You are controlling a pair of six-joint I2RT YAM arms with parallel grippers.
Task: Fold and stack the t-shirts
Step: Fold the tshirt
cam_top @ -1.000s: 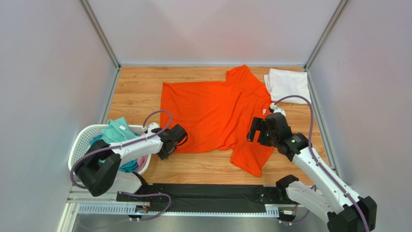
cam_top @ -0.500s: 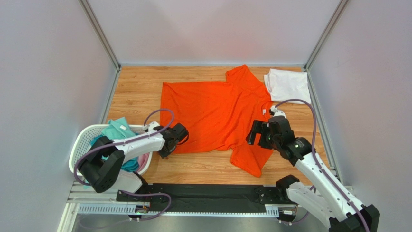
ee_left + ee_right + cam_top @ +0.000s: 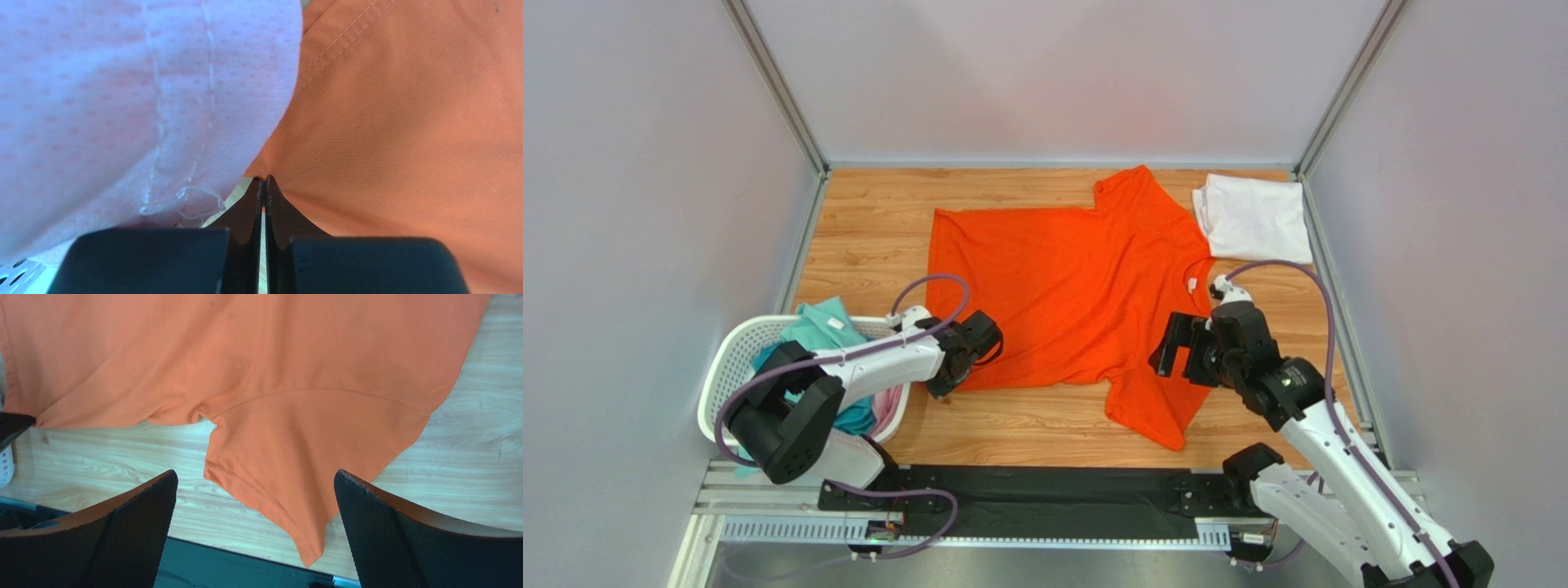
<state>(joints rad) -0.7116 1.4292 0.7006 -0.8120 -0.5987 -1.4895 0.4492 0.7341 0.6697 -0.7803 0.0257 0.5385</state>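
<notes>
One white t-shirt [image 3: 1255,218] lies folded upper right; the orange t-shirt [image 3: 1063,294] is unfolded, left pincer [image 3: 264,184] pinching its corner, right pincer [image 3: 253,478] gaping, empty.

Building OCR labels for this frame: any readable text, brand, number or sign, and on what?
No readable text in any view.
Small white tag at the collar of the orange t-shirt: too small to read.
No print visible on the white t-shirt or laundry basket.

The top camera looks down from high at the near edge over the whole bench [image 3: 867,233]. The left wrist camera sits jammed against a pale pink cloth in the basket, the orange t-shirt [image 3: 399,122] beyond; the right hangs higher; all share that shirt.
</notes>
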